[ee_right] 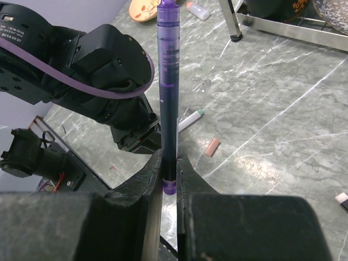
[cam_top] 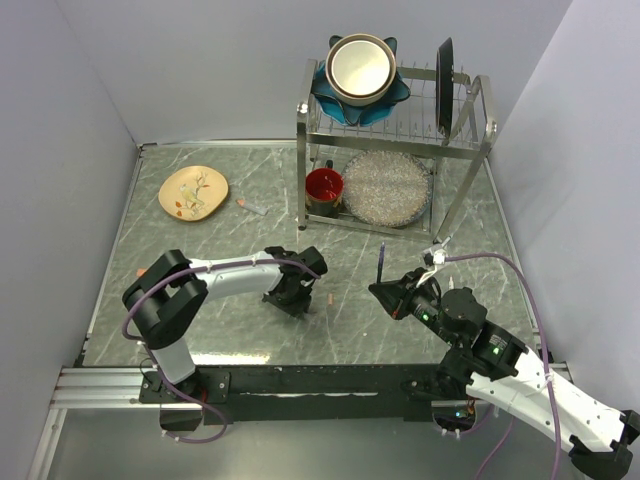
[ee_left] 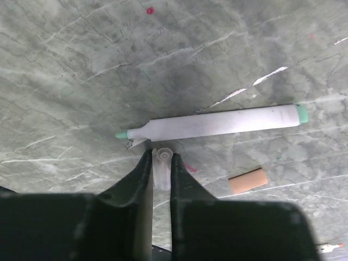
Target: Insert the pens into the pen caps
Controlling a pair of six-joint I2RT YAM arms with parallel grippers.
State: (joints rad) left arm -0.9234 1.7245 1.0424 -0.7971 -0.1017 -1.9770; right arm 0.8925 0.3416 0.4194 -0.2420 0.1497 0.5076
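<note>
My left gripper [ee_left: 161, 157] is closing on a small clear pen cap [ee_left: 162, 169], standing on the table. Right beyond its fingertips lies a white pen [ee_left: 217, 123] with a teal tip, its tip pointing left. An orange cap [ee_left: 248, 181] lies loose to the right of it. My right gripper [ee_right: 169, 160] is shut on the lower end of a dark purple pen [ee_right: 167, 98], which stands upright out of the jaws. In the top view the left gripper [cam_top: 295, 297] is low at the table's middle and the right gripper [cam_top: 385, 285] is to its right.
A dish rack [cam_top: 395, 150] with bowls, a red cup [cam_top: 324, 187] and a glass plate stands at the back. A yellow plate [cam_top: 193, 191] lies at the back left, with another pen [cam_top: 252, 206] beside it. A small white piece [ee_right: 341, 198] lies at the right.
</note>
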